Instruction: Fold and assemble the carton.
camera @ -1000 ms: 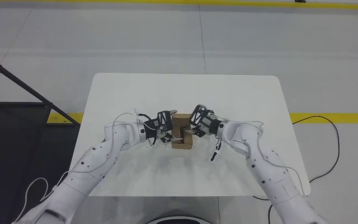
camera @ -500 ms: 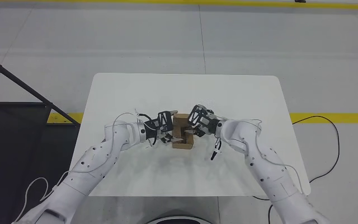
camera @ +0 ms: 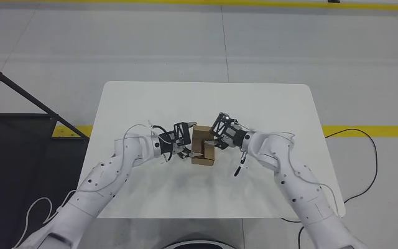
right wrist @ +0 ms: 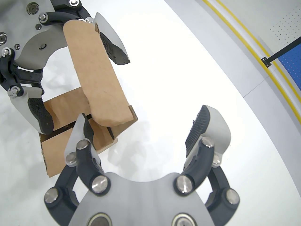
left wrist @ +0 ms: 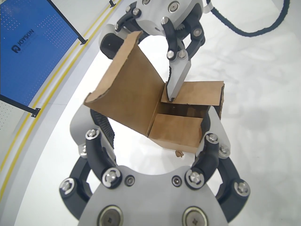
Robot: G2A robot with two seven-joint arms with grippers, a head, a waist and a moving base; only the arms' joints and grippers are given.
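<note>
- Plain brown cardboard carton [camera: 201,133].
- Smooth white rounded table [camera: 267,112].
- Silver-and-black left gripper [left wrist: 155,123] and right gripper [right wrist: 143,118]; black dimpled pads [right wrist: 197,126].
- Pale grey floor [camera: 124,43], yellow stripes [camera: 356,131].

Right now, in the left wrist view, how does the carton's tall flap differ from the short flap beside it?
The tall flap stands up and curves outward; the short flap lies folded down over the opening. The tall flap is clearly larger than the short flap. A fingertip of the right gripper rests on the short flap's edge, not on the tall flap. Both are plain brown cardboard, parts of one carton.
</note>
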